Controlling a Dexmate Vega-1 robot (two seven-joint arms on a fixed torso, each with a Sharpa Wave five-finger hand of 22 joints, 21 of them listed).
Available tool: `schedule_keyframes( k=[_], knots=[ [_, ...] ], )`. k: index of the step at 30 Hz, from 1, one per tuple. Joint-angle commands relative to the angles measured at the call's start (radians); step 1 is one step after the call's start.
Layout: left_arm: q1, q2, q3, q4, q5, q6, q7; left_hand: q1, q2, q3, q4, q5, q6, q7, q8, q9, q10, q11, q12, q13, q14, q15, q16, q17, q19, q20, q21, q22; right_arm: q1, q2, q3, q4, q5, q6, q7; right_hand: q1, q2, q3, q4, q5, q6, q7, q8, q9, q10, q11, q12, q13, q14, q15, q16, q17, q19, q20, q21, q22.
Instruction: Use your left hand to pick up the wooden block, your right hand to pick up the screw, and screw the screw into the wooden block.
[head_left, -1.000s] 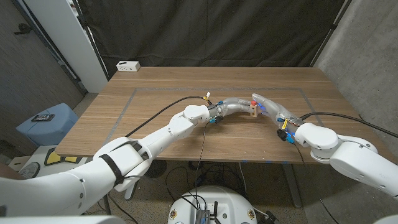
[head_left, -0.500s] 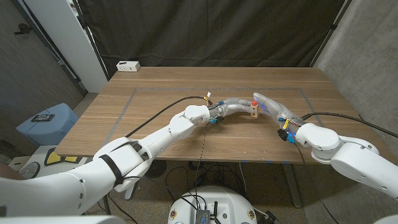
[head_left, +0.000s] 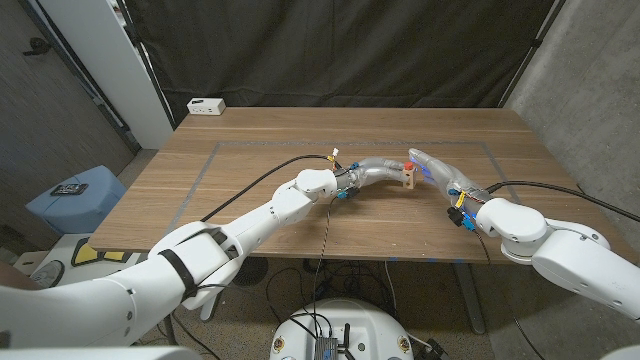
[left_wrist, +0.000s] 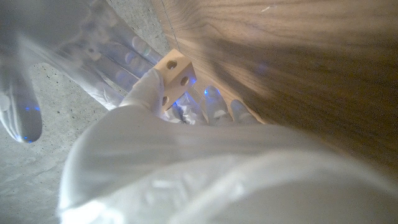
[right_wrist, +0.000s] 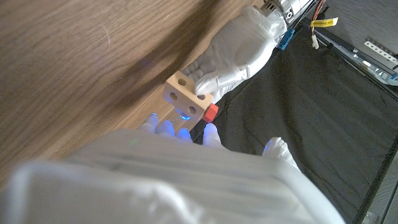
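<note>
A black curtain hangs behind the wooden table (head_left: 250, 150). Over its middle, my left hand (head_left: 375, 170) grips the wooden block (head_left: 408, 177), fingers clamped around it. Just right, my right hand (head_left: 432, 168) is open beside the red screw (head_left: 410, 164) at the block's top.

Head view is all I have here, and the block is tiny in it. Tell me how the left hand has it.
Observer: In the left wrist view the left hand holds the wooden block with its fingers wrapped around it, above the table.
Operator: Report the holes.
Observer: The right wrist view shows two round holes on one face of the block, both empty.
Operator: Now locate the screw.
Observer: The red screw sits against the block's end next to the right hand fingertips; whether it has entered a hole, I cannot tell.
</note>
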Motion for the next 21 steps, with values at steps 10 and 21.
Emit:
schedule_keyframes(
  k=[10, 21],
  knots=[
    [0.015, 0.019, 0.000, -0.041, 0.000, 0.016, 0.010, 0.004, 0.010, 0.003, 0.005, 0.006, 0.009, -0.002, 0.003, 0.004, 0.004, 0.001, 0.006, 0.004, 0.008, -0.063, 0.005, 0.002, 0.007, 0.004, 0.006, 0.004, -0.016, 0.001, 0.006, 0.005, 0.012, -0.004, 0.003, -0.008, -0.002, -0.002, 0.007, 0.004, 0.000, -0.007, 0.006, 0.001, -0.187, -0.002, 0.002, 0.002, -0.204, 0.005, 0.006, 0.002, -0.004, 0.006, 0.006, 0.003],
    [0.023, 0.025, 0.001, -0.057, -0.002, 0.024, 0.013, 0.003, 0.010, 0.003, 0.005, 0.006, 0.011, -0.002, 0.004, 0.004, 0.006, 0.000, 0.007, 0.004, 0.008, -0.062, 0.004, 0.002, 0.007, 0.005, 0.006, 0.004, -0.032, 0.003, 0.011, -0.004, 0.012, 0.003, -0.004, -0.008, -0.002, -0.002, 0.007, 0.004, 0.001, -0.006, 0.007, 0.001, -0.187, -0.004, 0.002, 0.002, -0.203, 0.005, 0.006, 0.002, -0.004, 0.006, 0.005, 0.003]
  ],
)
